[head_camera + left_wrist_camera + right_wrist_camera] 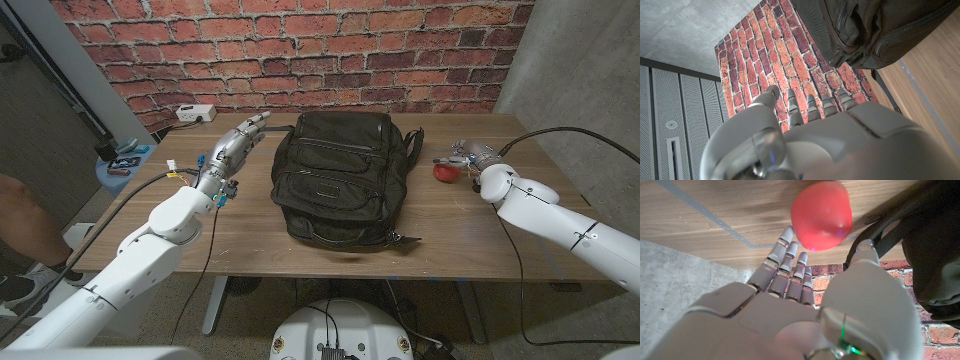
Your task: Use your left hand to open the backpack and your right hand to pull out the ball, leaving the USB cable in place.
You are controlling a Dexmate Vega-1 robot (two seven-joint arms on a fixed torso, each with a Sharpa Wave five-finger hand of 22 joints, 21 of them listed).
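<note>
A black backpack [340, 175] lies on the wooden table [470, 225], front face up, and its fabric also shows in the left wrist view [880, 30]. My left hand [232, 148] hovers just off the bag's far left corner with fingers stretched out and apart, holding nothing; the same hand [810, 135] points at the brick wall. A red ball [445, 171] sits on the table to the right of the bag. My right hand [470, 157] is right beside the ball with fingers partly bent. The ball [820, 215] looks blurred, just past the fingertips [790, 245] and free of them.
A white power strip [196, 113] lies at the table's back left. A blue stool [125, 160] with small items stands left of the table, with a person's leg [20, 215] nearby. A backpack strap [415, 140] loops out toward the ball. Brick wall behind.
</note>
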